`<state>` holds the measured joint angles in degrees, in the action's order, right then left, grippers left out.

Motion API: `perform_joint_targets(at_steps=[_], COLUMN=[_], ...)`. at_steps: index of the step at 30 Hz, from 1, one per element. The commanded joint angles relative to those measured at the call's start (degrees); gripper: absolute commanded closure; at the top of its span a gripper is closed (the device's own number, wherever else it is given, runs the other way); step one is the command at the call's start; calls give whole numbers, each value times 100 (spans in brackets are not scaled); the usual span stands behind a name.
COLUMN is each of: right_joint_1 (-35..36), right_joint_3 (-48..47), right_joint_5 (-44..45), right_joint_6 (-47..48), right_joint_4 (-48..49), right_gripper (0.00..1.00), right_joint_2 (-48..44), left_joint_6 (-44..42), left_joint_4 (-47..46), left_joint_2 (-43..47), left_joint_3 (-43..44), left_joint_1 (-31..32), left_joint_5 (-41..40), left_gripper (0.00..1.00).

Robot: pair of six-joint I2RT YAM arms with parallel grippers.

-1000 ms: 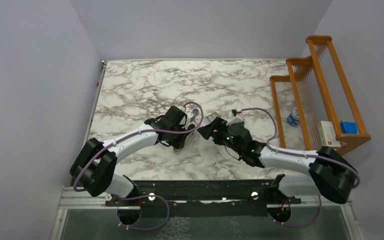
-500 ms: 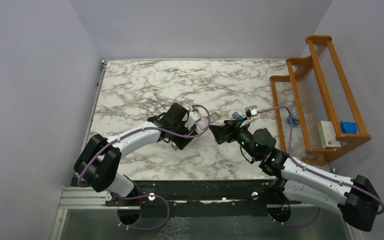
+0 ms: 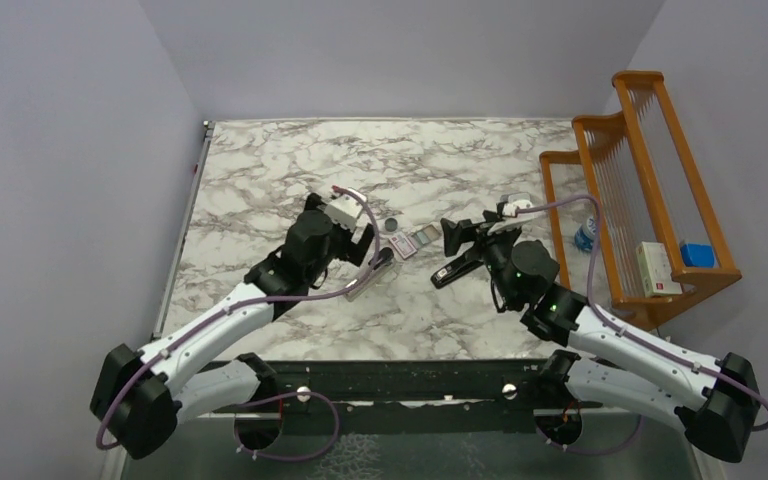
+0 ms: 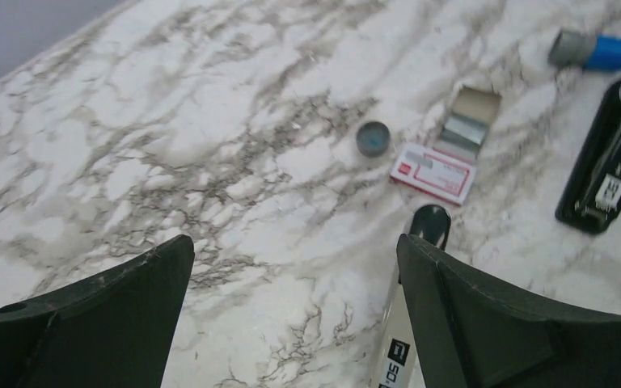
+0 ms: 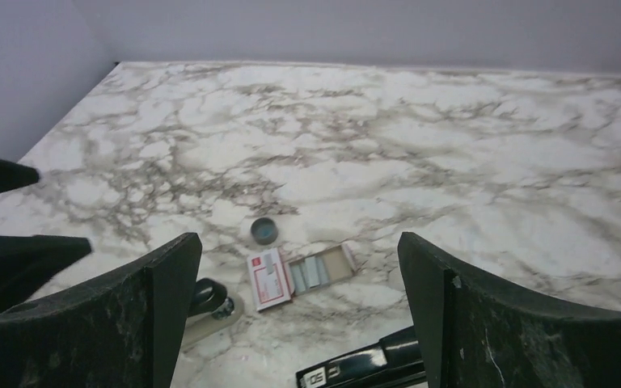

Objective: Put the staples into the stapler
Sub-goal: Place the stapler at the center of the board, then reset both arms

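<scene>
Marble tabletop, staples lying in their open white-and-red box at centre, black stapler near it, my left gripper and right gripper both spread wide, holding nothing.

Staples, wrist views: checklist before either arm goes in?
1. Left gripper open, nothing held: ok.
2. Right gripper open, nothing held: ok.
3. Staples exposed in the pulled-out tray of the staple box: ok.
4. Black stapler magazine open to take a strip: cannot tell.
5. Dark round disc apart from the box: ok.
</scene>
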<state>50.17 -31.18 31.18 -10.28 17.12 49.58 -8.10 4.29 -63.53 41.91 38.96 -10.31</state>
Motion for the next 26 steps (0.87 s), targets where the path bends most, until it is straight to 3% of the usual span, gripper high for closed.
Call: perform_joint_targets(at_steps=[1,4,10,17,26], right_joint_1=[1,1,1,1,1], right_joint_3=[-626,-747,-746,-467,-351], right_joint_5=[984,1111,1204,1271,1137], right_joint_6=[1111,1327,1170,964,758], right_joint_4=[-208,-225,-590,-735,-1094], right_gripper=[5,4,0,0,0], right_joint_2=[78,38,11,-127,-103], left_joint_6=[1322,1835,2050,2306,2393], left_joint_4=[-1431,-1410,-1512,-1440,-860], left_joint_2=[917,1410,2472,3239,3338], left_joint_3=[-564,-803,-1456,-1975,-1933], left_joint_1=[-46,-51,-55,-53,-55], left_joint_5=[-1882,-2816,-4045,-4783,-4912], left_gripper=[1,1,1,1,1])
